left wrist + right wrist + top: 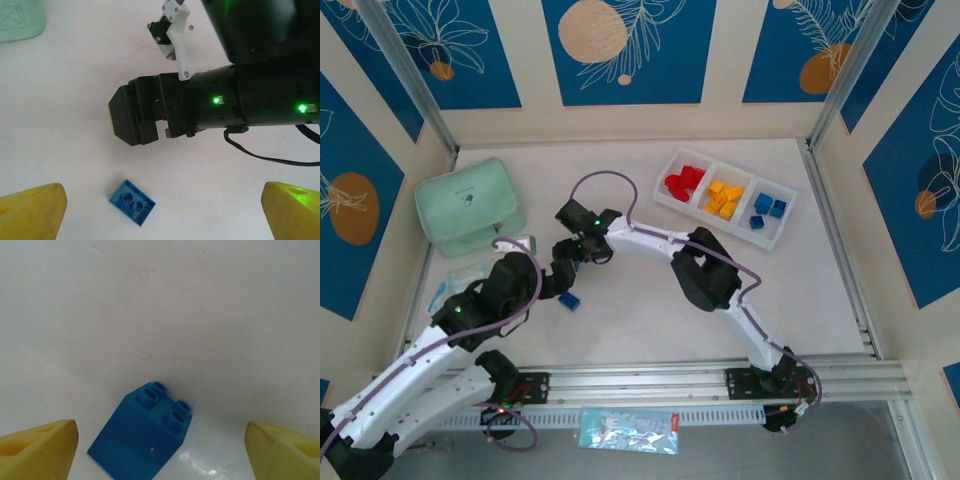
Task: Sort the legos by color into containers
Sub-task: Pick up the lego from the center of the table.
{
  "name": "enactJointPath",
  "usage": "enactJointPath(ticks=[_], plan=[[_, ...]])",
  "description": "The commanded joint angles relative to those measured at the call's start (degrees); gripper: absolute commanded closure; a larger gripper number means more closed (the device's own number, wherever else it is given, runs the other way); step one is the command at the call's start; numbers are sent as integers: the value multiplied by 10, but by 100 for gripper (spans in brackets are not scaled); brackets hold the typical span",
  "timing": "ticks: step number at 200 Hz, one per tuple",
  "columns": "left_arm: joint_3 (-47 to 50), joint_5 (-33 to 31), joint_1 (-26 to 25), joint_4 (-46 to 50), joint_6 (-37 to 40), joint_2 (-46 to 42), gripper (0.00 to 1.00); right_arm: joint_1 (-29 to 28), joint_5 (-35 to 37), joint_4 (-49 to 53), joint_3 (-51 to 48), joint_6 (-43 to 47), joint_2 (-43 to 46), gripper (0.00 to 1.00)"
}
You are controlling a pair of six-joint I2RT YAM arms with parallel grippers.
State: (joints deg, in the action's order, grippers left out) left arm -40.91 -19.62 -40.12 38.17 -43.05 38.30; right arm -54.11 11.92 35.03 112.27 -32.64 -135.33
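Plainly, right gripper (161, 427) wide open and holding nothing, blue lego (142, 437) low in frame on the tabletop (160, 315) between its fingers (45, 450), near edge cut off, seemingly untouched, left gripper (163, 192) likewise spread empty, its fingers cropped at lower corners.

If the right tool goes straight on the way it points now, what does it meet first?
The right tool would probably meet the blue brick on the table, between its open fingers.
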Motion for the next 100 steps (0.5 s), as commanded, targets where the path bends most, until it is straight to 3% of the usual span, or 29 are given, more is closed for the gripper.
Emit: enactJointPath(ticks=[1, 35, 100], plan=[[5, -15, 9, 8, -4, -5, 1, -11, 32, 47, 42, -1, -25, 13], [10, -5, 10, -2, -7, -1, 1, -13, 77, 71, 28, -7, -14, 19], [10, 2, 12, -13, -7, 6, 1, -13, 91, 56, 12, 11, -6, 44]])
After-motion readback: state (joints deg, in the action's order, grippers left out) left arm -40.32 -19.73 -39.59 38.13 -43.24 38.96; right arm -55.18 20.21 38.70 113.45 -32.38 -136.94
